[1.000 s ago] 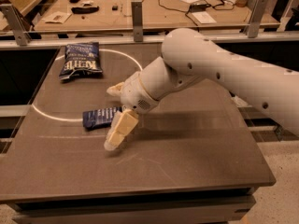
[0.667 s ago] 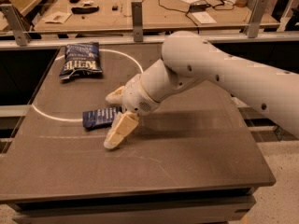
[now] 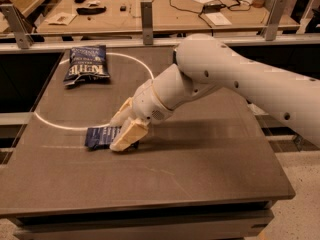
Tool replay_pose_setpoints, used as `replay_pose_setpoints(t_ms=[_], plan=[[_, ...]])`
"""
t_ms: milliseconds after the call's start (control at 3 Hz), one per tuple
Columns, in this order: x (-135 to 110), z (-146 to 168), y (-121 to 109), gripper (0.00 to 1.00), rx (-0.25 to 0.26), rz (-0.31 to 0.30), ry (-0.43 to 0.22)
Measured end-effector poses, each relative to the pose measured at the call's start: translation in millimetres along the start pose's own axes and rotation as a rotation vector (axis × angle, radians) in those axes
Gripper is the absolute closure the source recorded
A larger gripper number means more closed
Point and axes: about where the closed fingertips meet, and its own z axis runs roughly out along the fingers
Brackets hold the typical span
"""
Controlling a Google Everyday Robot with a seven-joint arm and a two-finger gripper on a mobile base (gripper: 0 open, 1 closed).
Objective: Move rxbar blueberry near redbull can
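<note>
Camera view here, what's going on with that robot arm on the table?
The robot's arm reaches down so that its end effector is at the table surface, at the right end of the rxbar blueberry, which lies flat on the table's left side. A dark blue chip bag sits further back. No redbull can shows in this view, so the move is not yet done.

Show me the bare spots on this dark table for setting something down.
Bare: the whole front strip of the dark grey table, below the white arm; also the patch between the puffy dark blue chip bag and the small flat blue bar wrapper. Crowded: left of centre, where the tool is at the wrapper's right end.
</note>
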Motion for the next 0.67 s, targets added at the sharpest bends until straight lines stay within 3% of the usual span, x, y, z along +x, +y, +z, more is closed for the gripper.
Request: replay_pose_setpoints(t_ms=[333,667], plan=[[-2.6,-19.6,-3.7,0.86,0.05,0.007,-0.001],[-8.2,-53.3,-9.6,1.0,0.155,0.016,-0.011]])
